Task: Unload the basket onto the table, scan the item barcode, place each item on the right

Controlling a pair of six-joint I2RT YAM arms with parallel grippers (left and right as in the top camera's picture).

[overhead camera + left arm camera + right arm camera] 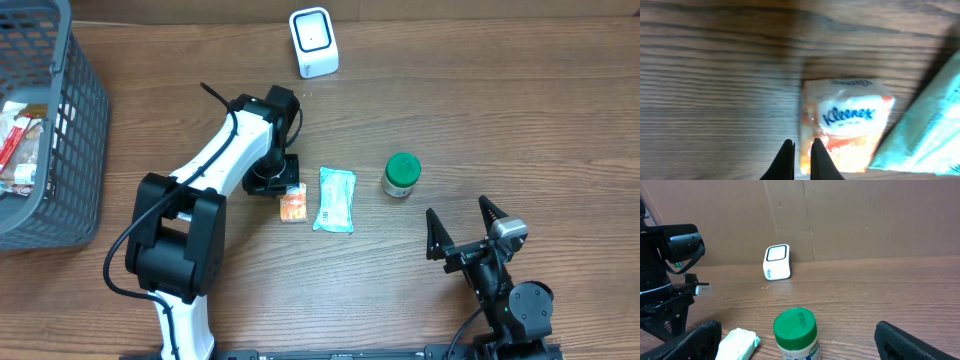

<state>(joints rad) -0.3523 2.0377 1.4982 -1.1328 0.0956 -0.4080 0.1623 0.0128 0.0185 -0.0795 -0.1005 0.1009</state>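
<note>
A small orange-and-white Kleenex tissue pack (293,205) lies flat on the wooden table. My left gripper (288,190) points down at it. In the left wrist view the pack (850,115) fills the middle, and the left gripper (801,145) has its jaws drawn together at the pack's left edge, which shows in the thin gap between them. The white barcode scanner (314,42) stands at the back of the table. My right gripper (458,207) rests near the front right, wide open and holding nothing; its open fingers frame a green-lidded jar (796,330).
A teal wipes packet (335,199) lies right beside the Kleenex pack, also showing as a teal packet (925,125) in the left wrist view. The green-lidded jar (402,174) stands to its right. A grey wire basket (60,130) with several packets sits at the far left.
</note>
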